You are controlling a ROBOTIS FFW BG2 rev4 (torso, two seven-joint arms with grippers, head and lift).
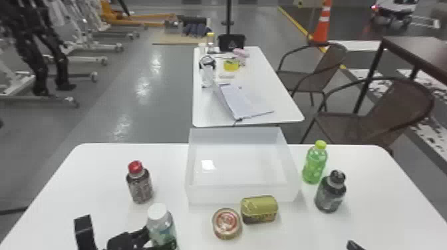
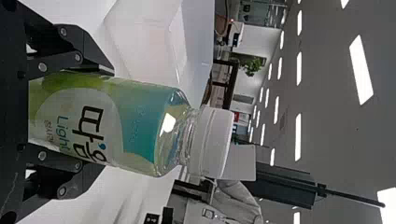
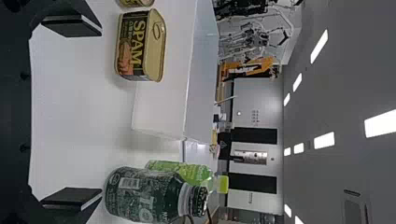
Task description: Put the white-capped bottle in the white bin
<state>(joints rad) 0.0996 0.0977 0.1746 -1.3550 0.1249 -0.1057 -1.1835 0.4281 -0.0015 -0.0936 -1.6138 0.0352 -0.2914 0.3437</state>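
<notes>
Left gripper (image 2: 105, 120) is closed on its target; right gripper (image 3: 100, 113) is spread wide over the table (image 1: 89, 173). Farther forward sits the white bin (image 1: 213, 194). Outside its near left corner is the white-capped bottle (image 1: 161, 226): grasping seems done, carrying and release remain. Whether it is lifted, I cannot tell.

So the white-capped bottle (image 1: 160, 217) loses its lower end behind the left gripper (image 1: 159, 238) in the head view. Bottom edge crops the right gripper (image 1: 354, 245) (just a sliver, lol). Right wrist view: dark bottle (image 3: 140, 193) partly covers the green bottle (image 3: 191, 172), round can (image 3: 135, 2) cut off. Far bench (image 1: 206, 106) clutter's too blurry.
</notes>
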